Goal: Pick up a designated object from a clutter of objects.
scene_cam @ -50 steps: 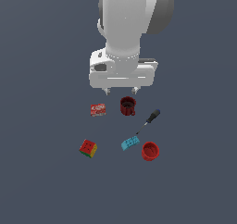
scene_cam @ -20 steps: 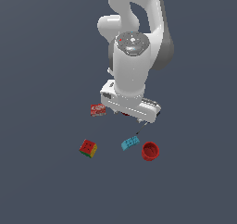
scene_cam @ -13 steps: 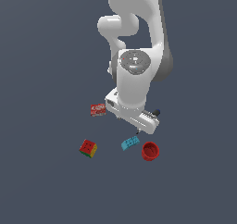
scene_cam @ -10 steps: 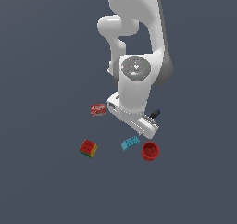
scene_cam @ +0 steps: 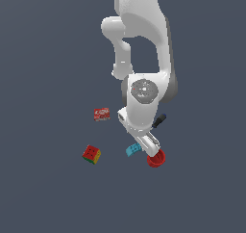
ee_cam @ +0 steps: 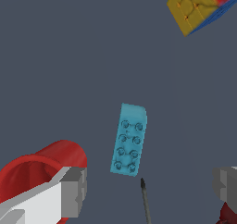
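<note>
Your arm (scene_cam: 141, 44) is glossy white, built of rounded, swollen segments with a darker grey band along one side of the upper link. A round grey cap (scene_cam: 142, 91) with small dots sits on the wrist joint. Your hand (ee_cam: 148, 190) shows white housing ending in blocky grey fingertips (ee_cam: 74, 190).
</note>
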You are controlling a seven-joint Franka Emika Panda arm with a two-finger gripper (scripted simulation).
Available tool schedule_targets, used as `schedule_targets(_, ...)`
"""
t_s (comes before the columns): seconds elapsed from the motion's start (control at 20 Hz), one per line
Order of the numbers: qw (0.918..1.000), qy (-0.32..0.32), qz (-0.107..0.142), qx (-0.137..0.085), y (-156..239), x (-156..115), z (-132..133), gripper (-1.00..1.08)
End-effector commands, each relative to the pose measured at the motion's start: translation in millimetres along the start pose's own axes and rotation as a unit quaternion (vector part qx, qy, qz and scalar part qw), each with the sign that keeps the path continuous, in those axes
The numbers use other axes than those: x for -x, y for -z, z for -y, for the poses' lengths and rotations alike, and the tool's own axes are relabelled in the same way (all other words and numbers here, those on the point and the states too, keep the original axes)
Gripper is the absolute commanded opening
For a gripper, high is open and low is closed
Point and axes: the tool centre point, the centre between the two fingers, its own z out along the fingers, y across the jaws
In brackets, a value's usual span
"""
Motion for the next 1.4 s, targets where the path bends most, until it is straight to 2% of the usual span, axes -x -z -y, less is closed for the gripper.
schedule_targets(0.0, 0.9996, -0.026, -0.002, 0.000, -11, 0, 3, 1.00)
schedule_targets(0.5, 0.9964, -0.084, -0.007, 0.000, -35, 0, 8, 1.00)
schedule_targets(0.95, 0.9962, -0.087, -0.007, 0.000, -42, 1, 7, 1.00)
schedule_targets(1.35, 0.9960, -0.089, -0.008, 0.000, -80, 1, 7, 1.00)
